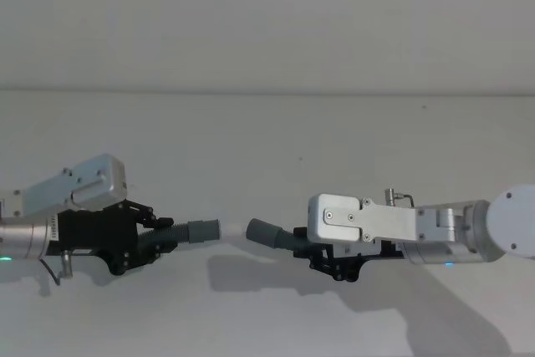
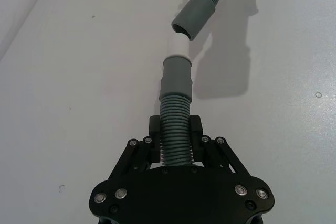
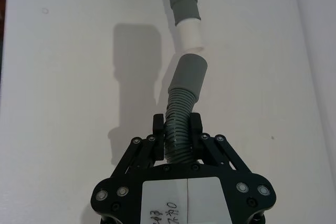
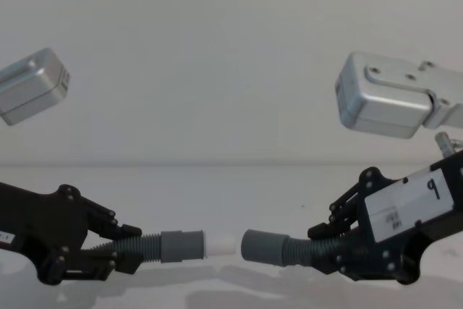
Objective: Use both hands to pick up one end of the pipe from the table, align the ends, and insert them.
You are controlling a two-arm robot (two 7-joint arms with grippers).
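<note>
Both grippers hold hose pieces just above the white table [image 1: 251,148], facing each other. My left gripper [image 1: 160,238] [image 2: 175,125] [image 4: 130,248] is shut on the ribbed part of the lighter pipe piece [image 2: 175,140], whose grey collar [image 1: 203,230] [image 2: 177,80] carries a white spigot [image 2: 177,45] [image 4: 218,244]. My right gripper [image 1: 305,247] [image 3: 177,127] [image 4: 320,245], labelled 9, is shut on the darker pipe piece [image 3: 177,119]. Its grey socket cuff [image 1: 266,232] [image 3: 188,77] [image 4: 264,246] sits just off the spigot tip, slightly tilted to it, with a small gap between.
Shadows of both arms fall on the table under the hoses. A plain pale wall [image 1: 267,22] rises behind the table's far edge. The silver wrist housings [image 4: 383,103] hang above the grippers in the chest view.
</note>
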